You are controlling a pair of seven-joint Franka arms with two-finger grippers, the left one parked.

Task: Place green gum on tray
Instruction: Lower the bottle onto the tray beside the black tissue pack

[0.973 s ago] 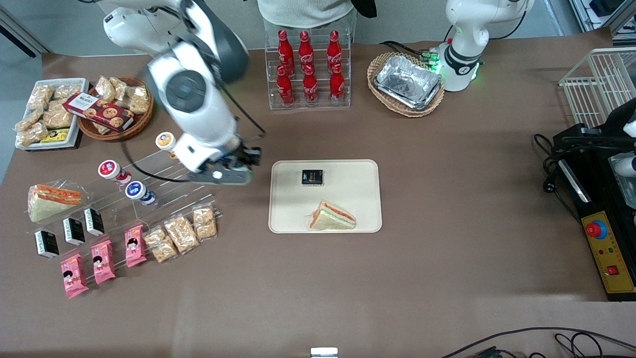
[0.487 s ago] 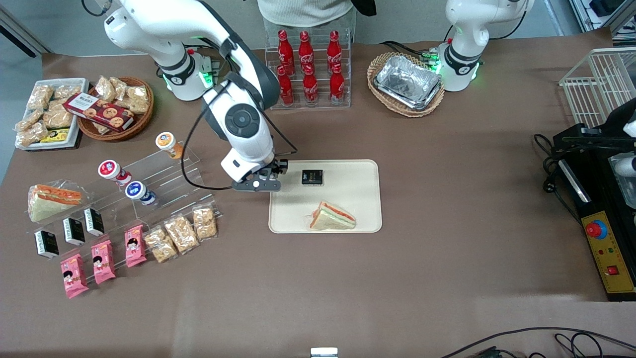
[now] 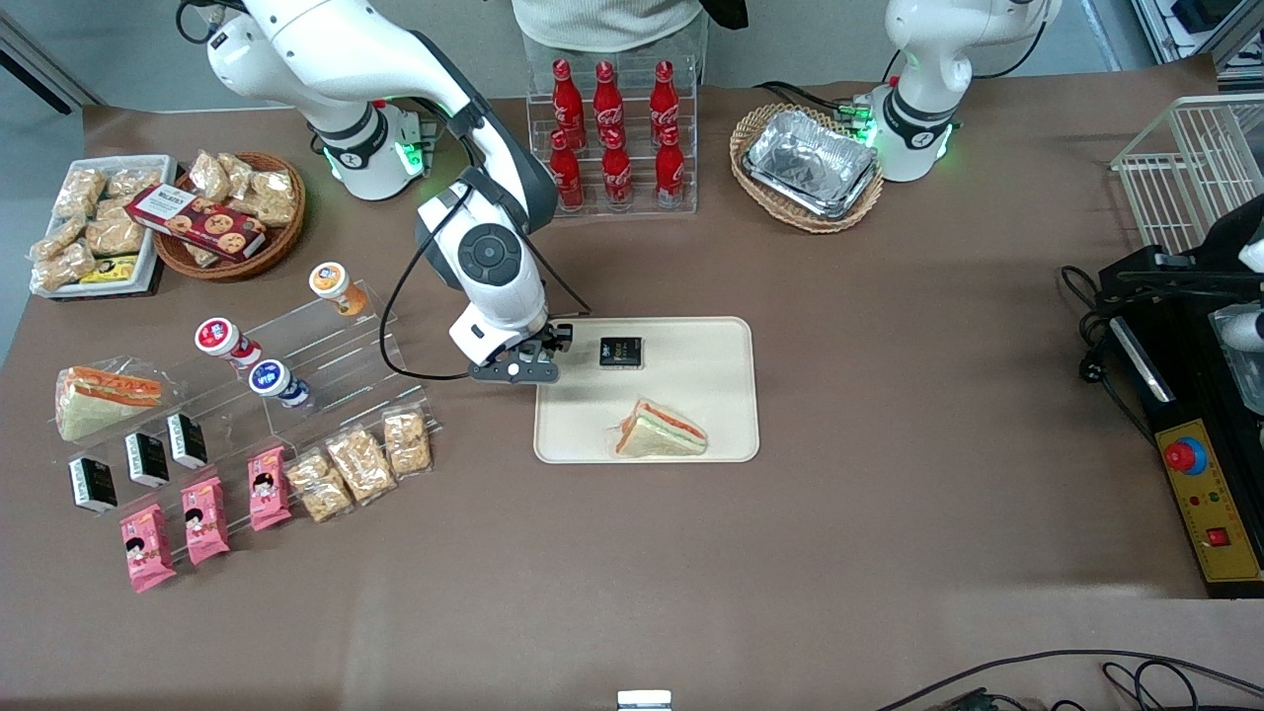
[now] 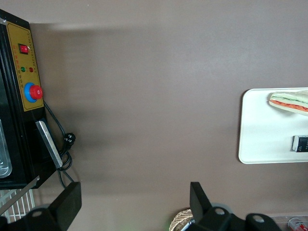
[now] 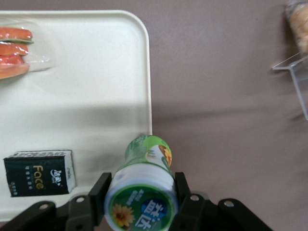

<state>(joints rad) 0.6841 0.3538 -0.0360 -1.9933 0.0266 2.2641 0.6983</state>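
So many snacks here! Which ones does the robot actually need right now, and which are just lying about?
Needed:
- green gum, clamped in the gripper at the tray's edge
- tray

Lying about:
- sandwich and black packet on the tray
- cola bottles
- orange-lidded bottle
- pink packets

Pincer (image 3: 538,348) carried green gum (image 5: 143,185) to tray (image 3: 691,415) edge.

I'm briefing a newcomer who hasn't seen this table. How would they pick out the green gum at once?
Find the cream tray in the middle of the table. At its edge toward the working arm hangs the gripper, shut on the green gum, a small bottle over the tray's rim. Its green-rimmed lid and green body set it apart from the black packet on the tray.
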